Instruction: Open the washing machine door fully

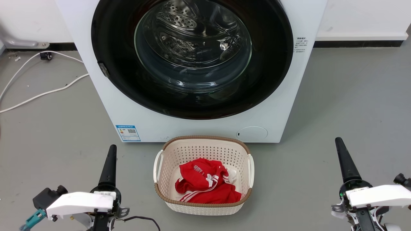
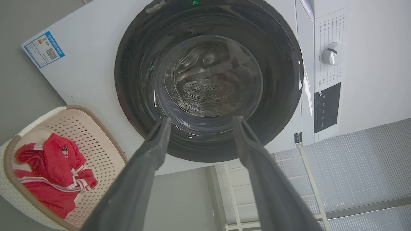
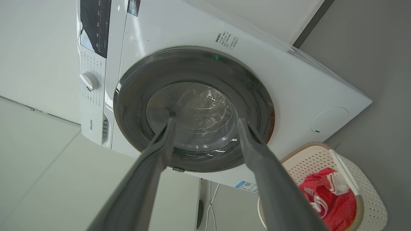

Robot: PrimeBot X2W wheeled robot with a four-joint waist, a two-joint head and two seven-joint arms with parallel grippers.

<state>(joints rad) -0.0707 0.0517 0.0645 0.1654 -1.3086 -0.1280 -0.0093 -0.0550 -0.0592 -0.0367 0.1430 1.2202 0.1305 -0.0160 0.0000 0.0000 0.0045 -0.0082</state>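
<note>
Aim for the small grey tab (image 1: 103,70) at 9 o'clock on the rim of the washing machine door (image 1: 115,48), probably the pull catch, though too small to be sure. Hook it, then swing fully out, clearing the laundry basket (image 1: 167,144) at 6 o'clock. Find the door shut flush on the washing machine (image 1: 154,125), well apart from both hands: at 1 o'clock from the left hand (image 1: 112,148), 11 o'clock from the right hand (image 1: 338,141). Note both empty, fingers (image 2: 154,150) spread wide.

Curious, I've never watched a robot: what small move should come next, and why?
Probably raise the left hand toward the grey catch on the washing machine door: the door is shut, and that open hand is on the catch's side.
</note>
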